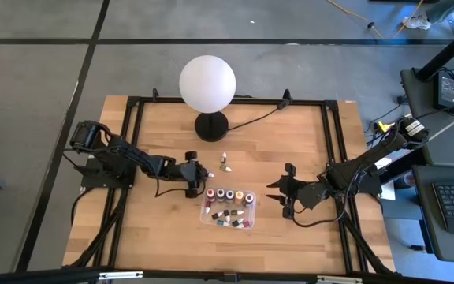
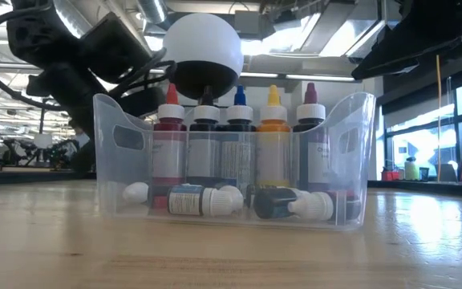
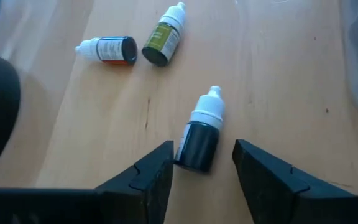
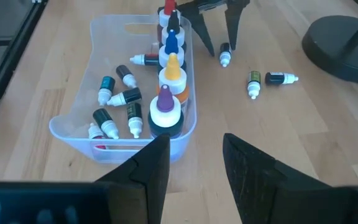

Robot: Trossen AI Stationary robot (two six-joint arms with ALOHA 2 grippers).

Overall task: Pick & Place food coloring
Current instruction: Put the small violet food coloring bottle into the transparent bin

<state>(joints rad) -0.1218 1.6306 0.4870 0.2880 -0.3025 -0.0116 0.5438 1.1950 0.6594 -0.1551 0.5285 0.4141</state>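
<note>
A dark food coloring bottle with a white cap lies on its side on the wooden table, just behind the clear tray's back left corner. My left gripper is open and low over the table. Its fingers stand on either side of the bottle's base end, one finger close beside it. Two more small bottles lie farther off, toward the lamp. The tray holds a row of upright bottles and several small ones lying down. My right gripper hangs open to the right of the tray, with nothing between its fingers.
A white globe lamp on a black base stands at the table's far middle, and its cable runs off to the right. Black frame rails run along the table's left and right sides. Bare wood lies in front of the tray.
</note>
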